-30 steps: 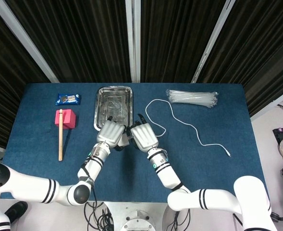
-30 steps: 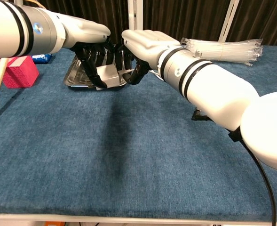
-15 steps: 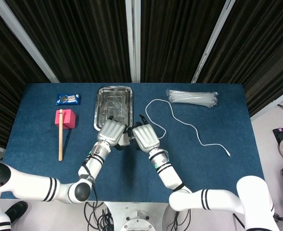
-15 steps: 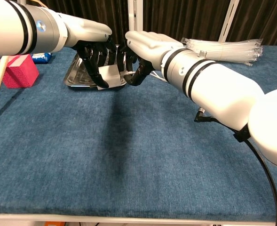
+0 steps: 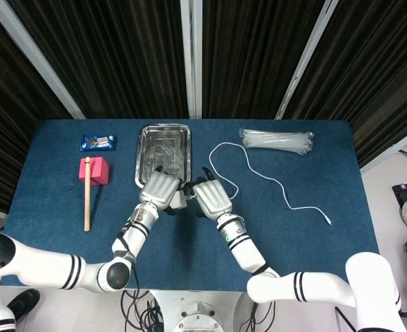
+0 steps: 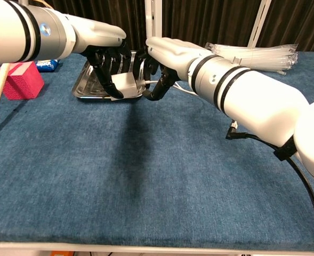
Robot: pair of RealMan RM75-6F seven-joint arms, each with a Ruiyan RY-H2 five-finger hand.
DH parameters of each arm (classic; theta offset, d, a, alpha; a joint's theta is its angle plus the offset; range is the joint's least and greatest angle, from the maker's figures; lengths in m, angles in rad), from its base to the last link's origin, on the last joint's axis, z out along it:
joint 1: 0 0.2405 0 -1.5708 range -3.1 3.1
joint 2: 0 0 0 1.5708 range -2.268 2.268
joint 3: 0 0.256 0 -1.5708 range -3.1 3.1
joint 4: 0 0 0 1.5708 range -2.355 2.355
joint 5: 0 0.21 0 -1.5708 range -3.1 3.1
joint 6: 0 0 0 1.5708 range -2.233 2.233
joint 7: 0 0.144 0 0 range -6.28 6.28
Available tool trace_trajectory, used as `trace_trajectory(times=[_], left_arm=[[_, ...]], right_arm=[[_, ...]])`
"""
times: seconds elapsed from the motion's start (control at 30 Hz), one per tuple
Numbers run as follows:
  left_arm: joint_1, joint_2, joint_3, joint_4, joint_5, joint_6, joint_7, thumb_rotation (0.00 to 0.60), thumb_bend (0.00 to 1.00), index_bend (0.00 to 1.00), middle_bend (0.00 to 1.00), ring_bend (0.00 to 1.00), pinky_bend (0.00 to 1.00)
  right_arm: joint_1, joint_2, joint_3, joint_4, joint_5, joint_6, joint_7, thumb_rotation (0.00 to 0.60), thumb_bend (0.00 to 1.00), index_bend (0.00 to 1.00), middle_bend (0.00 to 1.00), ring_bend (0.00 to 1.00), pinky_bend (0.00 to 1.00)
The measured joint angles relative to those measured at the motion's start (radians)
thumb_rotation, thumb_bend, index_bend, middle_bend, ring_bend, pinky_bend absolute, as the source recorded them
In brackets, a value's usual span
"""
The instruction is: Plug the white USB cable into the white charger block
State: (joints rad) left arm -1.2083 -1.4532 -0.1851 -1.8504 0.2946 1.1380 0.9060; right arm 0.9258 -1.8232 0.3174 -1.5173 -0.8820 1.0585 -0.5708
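My left hand [image 5: 160, 191] [image 6: 104, 47] grips the white charger block [image 6: 126, 83] above the blue table, in front of the metal tray. My right hand [image 5: 212, 198] [image 6: 167, 60] is right beside it and pinches the plug end of the white USB cable [image 6: 151, 81], which points at the block. From the head view the block [image 5: 182, 201] shows only as a sliver between the two hands. The cable [image 5: 258, 172] loops back over the table and ends at a small connector [image 5: 327, 222] at the right.
A metal tray [image 5: 148, 149] lies just behind the hands. A pink block [image 5: 94, 170] with a wooden stick [image 5: 87, 197] is at the left, and a blue packet [image 5: 97, 142] lies behind it. A bag of clear tubes [image 5: 276, 141] lies at the back right.
My right hand has shifted slightly right, turning the cable plug toward the charger block. The left hand has barely moved.
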Motion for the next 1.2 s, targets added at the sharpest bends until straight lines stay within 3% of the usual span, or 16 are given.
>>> trace_trajectory(times=[0.13,0.43,1.2], left_arm=[[0.0,0.004,0.004,-0.006,0.005,0.004,-0.001,0.521,0.26,0.49,0.5,0.35,0.16],[-0.003,0.008,0.008,-0.026,0.017,0.022,0.003,0.518,0.26,0.49,0.5,0.35,0.16],[-0.016,-0.002,0.006,-0.027,-0.001,0.035,0.018,0.523,0.26,0.49,0.5,0.35,0.17]], right_arm=[[-0.006,0.01,-0.003,-0.003,0.002,0.007,0.001,0.6,0.29,0.34,0.45,0.26,0.0],[-0.008,0.015,-0.004,-0.007,0.009,0.015,0.007,0.6,0.37,0.49,0.45,0.26,0.0],[0.004,-0.001,-0.008,-0.01,0.012,0.023,-0.005,0.6,0.39,0.56,0.45,0.26,0.0]])
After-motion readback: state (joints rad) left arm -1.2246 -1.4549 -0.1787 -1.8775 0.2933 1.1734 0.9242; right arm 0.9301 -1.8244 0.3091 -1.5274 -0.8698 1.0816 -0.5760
